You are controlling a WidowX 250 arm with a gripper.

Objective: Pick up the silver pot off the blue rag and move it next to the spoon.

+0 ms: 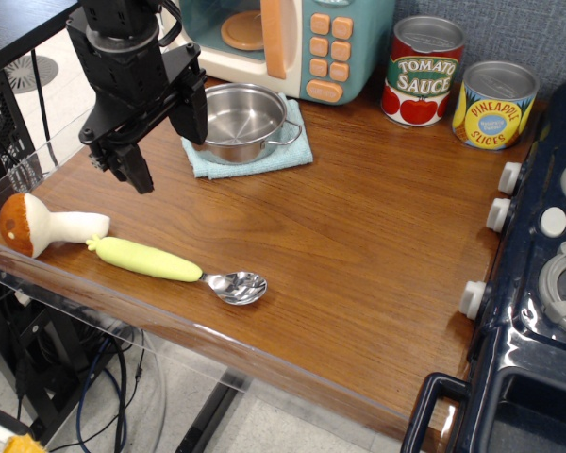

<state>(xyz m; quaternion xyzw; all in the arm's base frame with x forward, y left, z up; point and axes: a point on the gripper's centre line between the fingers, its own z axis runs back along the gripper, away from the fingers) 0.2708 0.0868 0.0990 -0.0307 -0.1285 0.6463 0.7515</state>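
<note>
The silver pot [241, 121] sits on the blue rag [285, 154] at the back of the wooden table, in front of the toy microwave. The spoon [174, 264] lies near the front left edge, its pale yellow-green handle to the left and its metal bowl to the right. My gripper [166, 146] hangs open and empty just left of the pot, its right finger [192, 113] close to the pot's left rim and its left finger [138, 170] over bare table. It holds nothing.
A toy microwave [292, 42] stands behind the pot. A tomato sauce can [423, 71] and a pineapple slices can [493, 104] stand at the back right. A toy mushroom [38, 226] lies left of the spoon. A dark blue toy stove [538, 283] fills the right side.
</note>
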